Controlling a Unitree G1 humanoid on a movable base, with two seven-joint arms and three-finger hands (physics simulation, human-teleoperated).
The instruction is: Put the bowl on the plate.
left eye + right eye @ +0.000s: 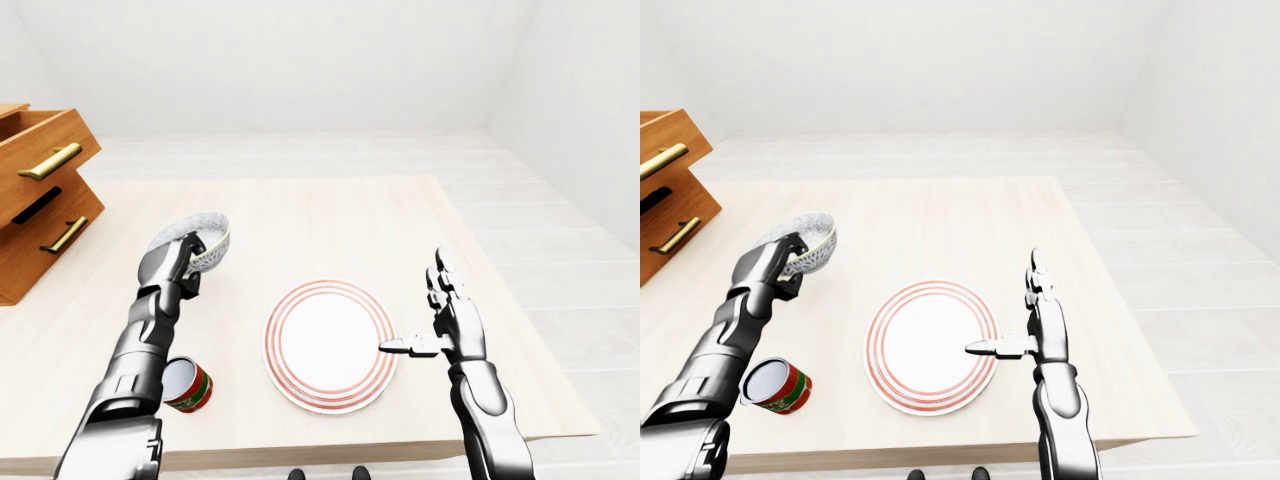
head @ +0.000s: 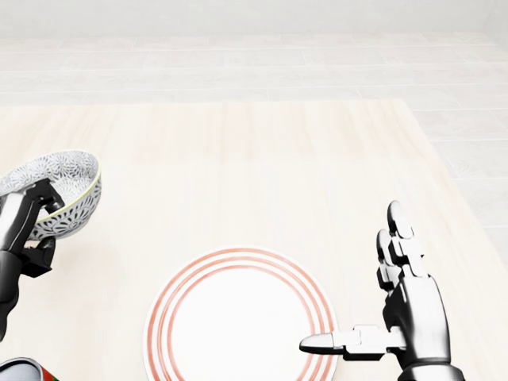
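Observation:
A grey-patterned white bowl (image 2: 62,198) with a yellow-green rim hangs tilted above the table at the left of the head view. My left hand (image 2: 30,216) is shut on its near rim. A white plate (image 2: 240,319) with red rings lies flat on the table, low and centre in the head view, to the right of the bowl. My right hand (image 2: 389,302) stands open just right of the plate, fingers straight up, its thumb reaching over the plate's right rim. Nothing is in it.
A red and green tin can (image 1: 186,385) stands near the table's near edge, below the left arm. A wooden drawer unit (image 1: 40,195) with brass handles sits at the far left. The light wooden table (image 2: 262,167) stretches beyond the plate.

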